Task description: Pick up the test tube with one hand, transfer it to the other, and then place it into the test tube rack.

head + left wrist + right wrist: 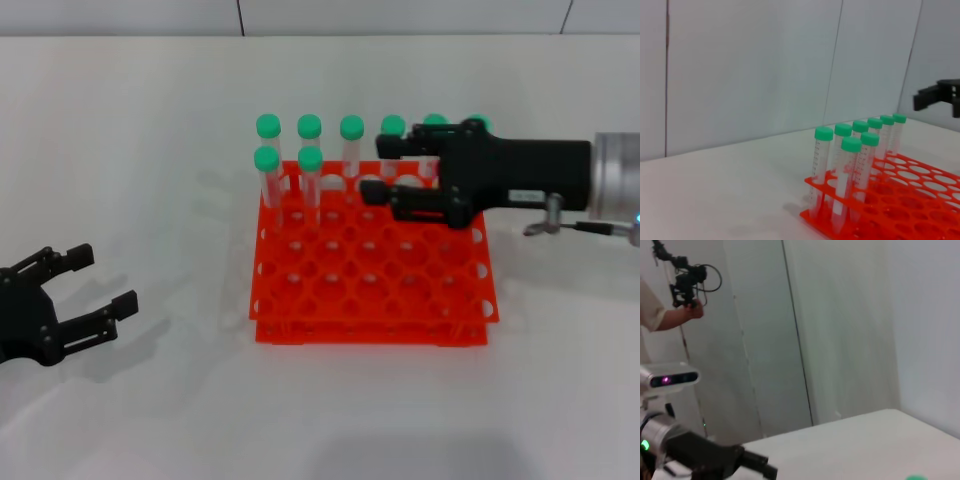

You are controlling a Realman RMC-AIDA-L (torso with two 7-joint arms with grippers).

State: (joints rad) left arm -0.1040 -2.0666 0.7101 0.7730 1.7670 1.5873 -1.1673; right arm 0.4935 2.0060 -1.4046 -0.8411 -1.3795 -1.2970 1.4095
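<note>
The orange-red test tube rack [372, 292] stands mid-table. Several clear test tubes with green caps [310, 158] stand upright in its two back rows, and I cannot tell the task's tube from the others. No tube lies loose and neither gripper holds one. My right gripper [384, 170], black with a white label, reaches in from the right over the rack's back right part, open, its fingers above the tubes there. My left gripper [106, 279] sits low at the near left, open and empty, well apart from the rack. The left wrist view shows the rack [920, 200] and tubes [851, 145].
Bare white table surrounds the rack, with a pale wall behind it. In the right wrist view my left arm [700, 456] shows at a distance, and a person [660, 315] holding a device stands in the background.
</note>
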